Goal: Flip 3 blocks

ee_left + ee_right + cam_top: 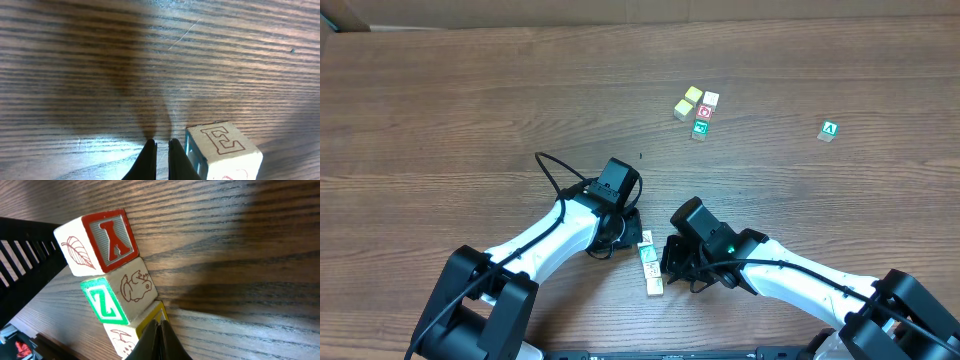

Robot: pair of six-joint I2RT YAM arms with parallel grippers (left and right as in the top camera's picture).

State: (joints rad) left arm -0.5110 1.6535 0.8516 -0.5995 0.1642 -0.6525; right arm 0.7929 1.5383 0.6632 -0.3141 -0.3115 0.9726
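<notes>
The main risk lies in how the 4 blocks (650, 264) sit. They form a tight, touching row at lower centre of the overhead view, so a push on 1 would likely drag or scatter its neighbours rather than tip it alone. Both pairs of jaws are pressed together and hold nothing. Such a narrow tip could slip off a cube's edge and skid it across the table (470, 90) instead of rolling it. The 2 arms also work close together, so a knock between them seems possible.

The left arm (550, 232) reaches in from the lower left with its wrist bent downward. The left jaws point at the table just beside the E block (225, 150), probably short of touching it. The right arm (790, 275) comes in low from the lower right. The right jaws meet the yellow-edged block (150, 317), which is third in the row, past the green Z block (112, 300) and the red-letter block (102, 240).
</notes>
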